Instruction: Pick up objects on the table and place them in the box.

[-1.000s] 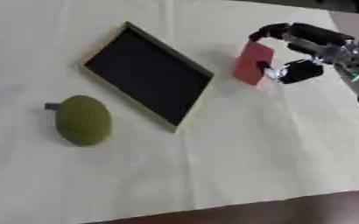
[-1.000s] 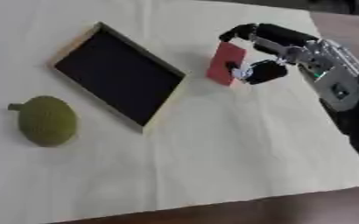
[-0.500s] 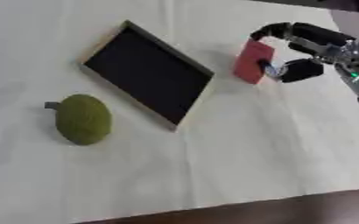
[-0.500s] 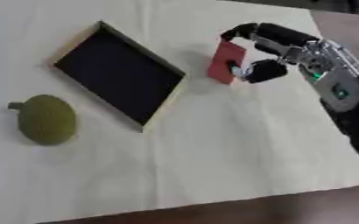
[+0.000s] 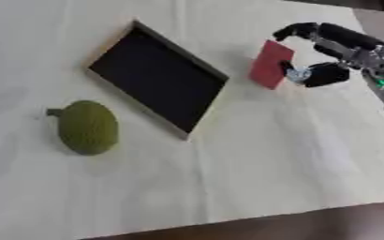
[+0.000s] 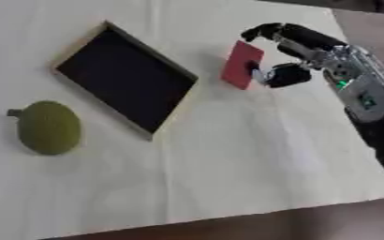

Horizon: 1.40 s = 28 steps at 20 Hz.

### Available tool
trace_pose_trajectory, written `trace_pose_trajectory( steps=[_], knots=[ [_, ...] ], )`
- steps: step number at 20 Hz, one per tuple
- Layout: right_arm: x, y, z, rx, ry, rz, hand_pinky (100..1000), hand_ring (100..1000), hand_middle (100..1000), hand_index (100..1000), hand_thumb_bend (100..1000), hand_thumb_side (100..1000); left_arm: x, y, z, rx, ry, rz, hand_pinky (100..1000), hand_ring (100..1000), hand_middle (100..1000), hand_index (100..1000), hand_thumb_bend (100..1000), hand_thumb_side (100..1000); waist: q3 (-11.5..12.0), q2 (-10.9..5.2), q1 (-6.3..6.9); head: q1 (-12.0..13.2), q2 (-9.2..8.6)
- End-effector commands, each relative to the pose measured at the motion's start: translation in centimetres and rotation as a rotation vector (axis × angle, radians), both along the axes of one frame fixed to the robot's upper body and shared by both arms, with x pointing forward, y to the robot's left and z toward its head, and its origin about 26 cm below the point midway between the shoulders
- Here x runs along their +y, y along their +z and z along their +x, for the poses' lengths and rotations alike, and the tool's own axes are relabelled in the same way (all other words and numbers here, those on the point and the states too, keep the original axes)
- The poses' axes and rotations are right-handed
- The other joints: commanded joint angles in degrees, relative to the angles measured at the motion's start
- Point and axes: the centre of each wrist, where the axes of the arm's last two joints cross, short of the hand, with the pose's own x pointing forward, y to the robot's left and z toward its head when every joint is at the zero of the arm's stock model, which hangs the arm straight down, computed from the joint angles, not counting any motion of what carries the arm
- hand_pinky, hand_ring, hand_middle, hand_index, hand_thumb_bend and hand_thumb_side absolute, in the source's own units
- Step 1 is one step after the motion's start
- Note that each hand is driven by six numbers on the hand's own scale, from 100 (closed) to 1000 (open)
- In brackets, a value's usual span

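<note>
My right hand point(image 6: 298, 51) comes in from the right, with fingers and thumb open beside a flat red block point(image 6: 241, 64). The block stands upright just off the right edge of the box point(image 5: 156, 78). The box is a shallow tray with a black inside and a tan rim, lying askew at the upper middle. A round green fruit with a short stem point(image 5: 86, 127) lies on the cloth to the lower left of the box. My left hand shows in neither view.
A pale cream cloth point(image 5: 269, 159) covers the table. The table's brown front edge point(image 6: 310, 225) runs along the bottom. Bare cloth stretches below and to the right of the box.
The red block and my right hand have stayed in about the same place. The box and the green fruit lie where they were.
</note>
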Motion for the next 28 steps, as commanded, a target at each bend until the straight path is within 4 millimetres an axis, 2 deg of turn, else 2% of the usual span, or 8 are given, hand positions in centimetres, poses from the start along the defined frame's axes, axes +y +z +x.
trace_pose_trajectory(
  steps=[1, 5, 10, 21, 28],
  knots=[
    [-0.4, 1.3, -0.3, -0.035, -0.014, 0.012, 1000, 1000, 853, 955, 100, 491, 0.0, 0.9, -0.3, -0.033, -0.001, 0.018, 757, 784, 746, 822, 100, 662, -0.1, -1.01, 0.45, -0.1, -0.23],
    [-0.5, 1.3, -0.3, -0.038, -0.019, 0.023, 1000, 1000, 876, 959, 100, 504, 0.0, 0.9, -0.3, -0.033, -0.002, 0.018, 757, 785, 746, 822, 100, 662, -0.2, -0.96, 0.46, -0.1, -0.23],
    [-0.3, 1.0, 0.0, -0.02, -0.024, 0.014, 1000, 1000, 898, 963, 100, 576, -0.1, 0.9, -0.3, -0.03, -0.005, 0.017, 758, 786, 747, 822, 100, 663, -0.1, -0.89, 0.43, -0.1, -0.33],
    [-0.8, 0.4, 0.8, -0.014, -0.06, 0.009, 1000, 1000, 890, 960, 100, 607, -0.2, 0.9, -0.3, -0.026, -0.01, 0.016, 758, 787, 748, 822, 100, 663, -0.1, -0.76, 0.4, -0.1, -0.47],
    [-1.0, 0.0, 1.1, 0.005, -0.054, 0.01, 1000, 1000, 844, 951, 100, 641, -0.2, 0.8, -0.3, -0.021, -0.009, 0.016, 759, 788, 748, 822, 100, 663, -0.1, -0.65, 0.4, -0.1, -0.65]
  ],
)
